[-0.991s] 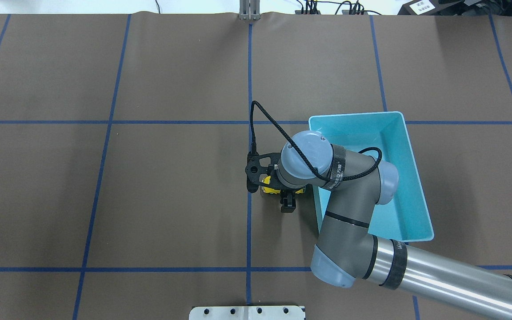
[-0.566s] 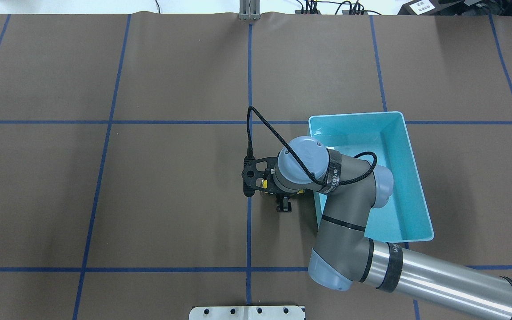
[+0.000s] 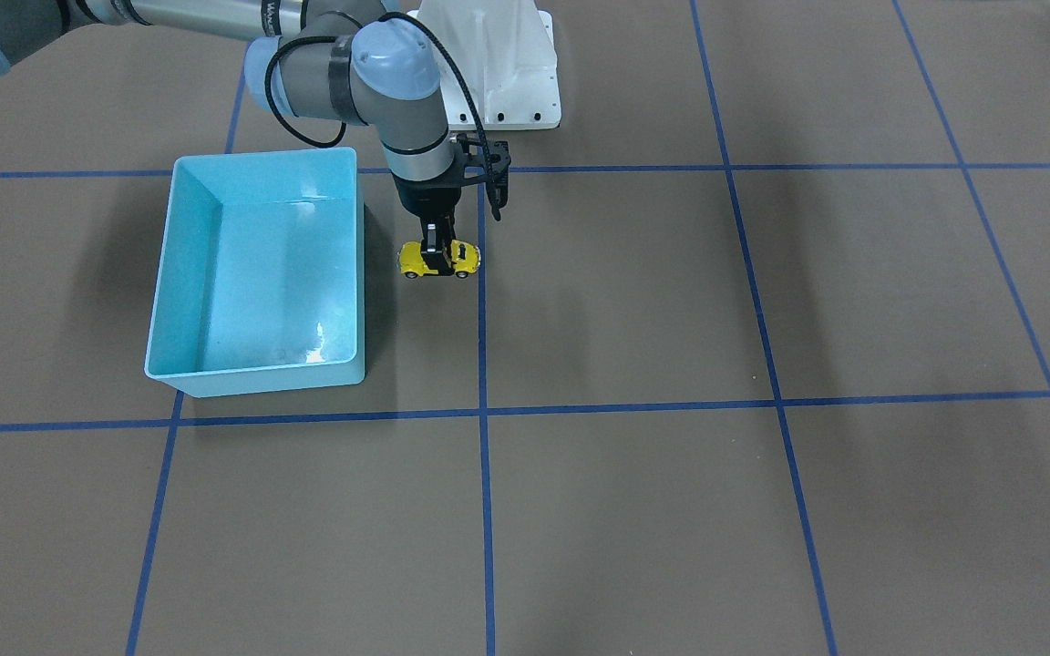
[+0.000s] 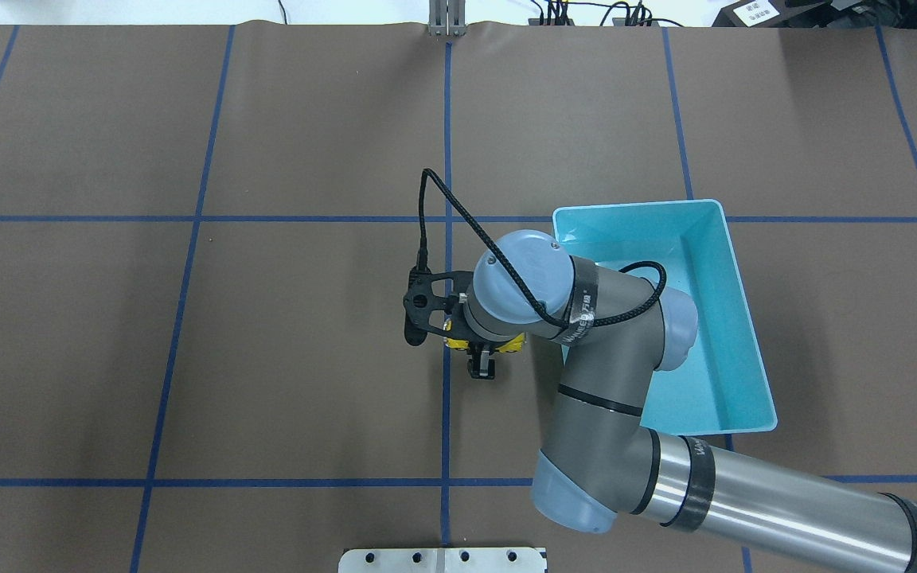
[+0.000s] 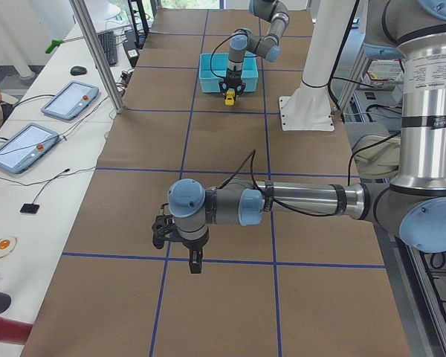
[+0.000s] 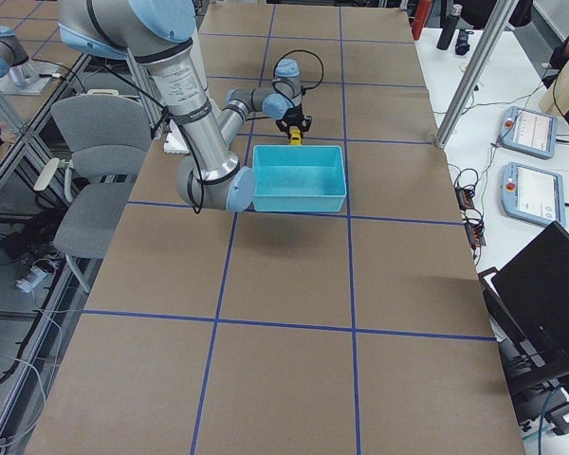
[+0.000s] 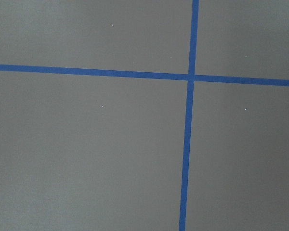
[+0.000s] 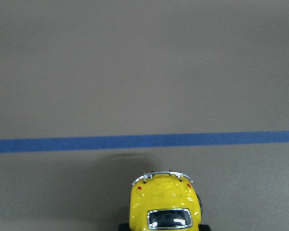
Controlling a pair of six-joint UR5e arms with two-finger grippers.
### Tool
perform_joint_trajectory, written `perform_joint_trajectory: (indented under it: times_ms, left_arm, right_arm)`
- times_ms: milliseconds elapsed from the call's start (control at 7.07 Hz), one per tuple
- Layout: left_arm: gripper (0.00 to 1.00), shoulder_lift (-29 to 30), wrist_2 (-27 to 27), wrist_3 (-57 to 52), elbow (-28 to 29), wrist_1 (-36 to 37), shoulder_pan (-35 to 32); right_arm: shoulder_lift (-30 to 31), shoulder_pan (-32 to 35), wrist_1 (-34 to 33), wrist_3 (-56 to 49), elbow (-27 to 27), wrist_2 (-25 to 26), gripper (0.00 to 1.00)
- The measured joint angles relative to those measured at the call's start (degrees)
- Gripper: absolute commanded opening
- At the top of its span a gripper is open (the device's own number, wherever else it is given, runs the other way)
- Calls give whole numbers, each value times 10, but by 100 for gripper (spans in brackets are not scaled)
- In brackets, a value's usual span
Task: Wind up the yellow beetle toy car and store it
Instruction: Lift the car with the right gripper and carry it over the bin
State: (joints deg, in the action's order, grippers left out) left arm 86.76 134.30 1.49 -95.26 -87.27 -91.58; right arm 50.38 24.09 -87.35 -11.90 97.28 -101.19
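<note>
The yellow beetle toy car (image 3: 463,259) is held just above the table just right of the light-blue bin (image 3: 361,264) in the front-facing view, on the blue centre line. My right gripper (image 3: 437,262) is shut on the car across its middle, pointing straight down. In the overhead view the wrist hides most of the car (image 4: 513,343); one finger (image 4: 481,368) shows. The right wrist view shows the car's rear (image 8: 166,202) and a blue tape line ahead. My left gripper (image 5: 196,265) hangs over bare table far off, and I cannot tell whether it is open or shut.
The bin (image 4: 637,204) holds nothing and lies right of the car in the overhead view. A white base plate (image 3: 507,109) stands behind the right gripper. Tablets and cables lie on side tables beyond the table's edge.
My right gripper has moved left in the overhead view with the car in it, away from the bin and onto the blue centre line.
</note>
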Motion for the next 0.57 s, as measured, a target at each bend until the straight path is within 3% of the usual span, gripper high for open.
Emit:
perform_joint_trajectory:
  times_ms: [283,566]
  left_arm:
    - [100,0,0,0,-1,0,0]
    - [100,0,0,0,-2,0,0]
  right_arm:
    - [-46,33,-95,-2,56,-13,0]
    - [-16,108,-157,-90,129,-58,0]
